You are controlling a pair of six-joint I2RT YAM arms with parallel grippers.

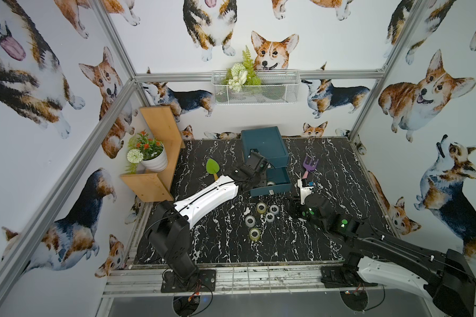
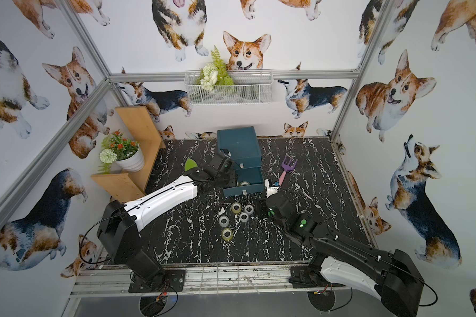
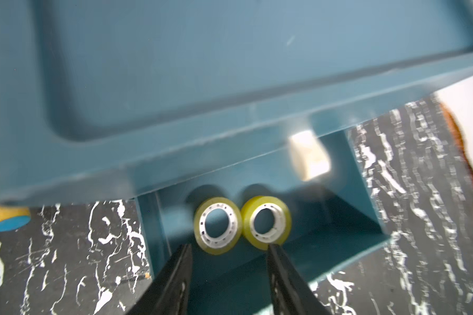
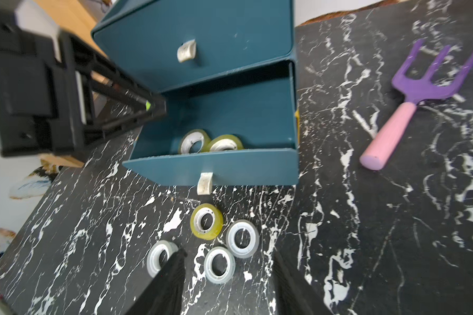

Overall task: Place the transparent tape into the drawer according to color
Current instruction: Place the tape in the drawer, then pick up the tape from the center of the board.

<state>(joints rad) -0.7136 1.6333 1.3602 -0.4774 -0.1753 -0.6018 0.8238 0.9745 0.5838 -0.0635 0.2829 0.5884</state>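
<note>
One yellow-green see-through tape roll (image 3: 217, 226) is lying side by side with a second yellow-green roll (image 3: 266, 222) inside the pulled-out lower dark-teal drawer (image 4: 216, 170) of the boxy teal chest (image 1: 264, 142). The upper drawer (image 4: 197, 54) is sitting closed. Five more rolls are lying flat on the black white-veined marble bench (image 1: 327, 241), just in front of the open drawer. A third yellow-green roll (image 4: 206, 221) is sitting nearest the small cream-white handle (image 4: 204, 184), with three greyish-white rolls (image 4: 219, 265) bunched beside it. A fourth yellow-green roll (image 1: 254, 233) is lying nearer the bench's front edge.

Left pincer (image 3: 228, 246) is hovering at the open drawer, jaws apart, holding nothing. Right pincer (image 4: 228, 252) is hanging above the greyish rolls, jaws apart, also empty.

Purple plastic rake with pink handle (image 4: 421, 101) is lying to the chest's right, and a green toy spade (image 1: 211, 167) to its left.
</note>
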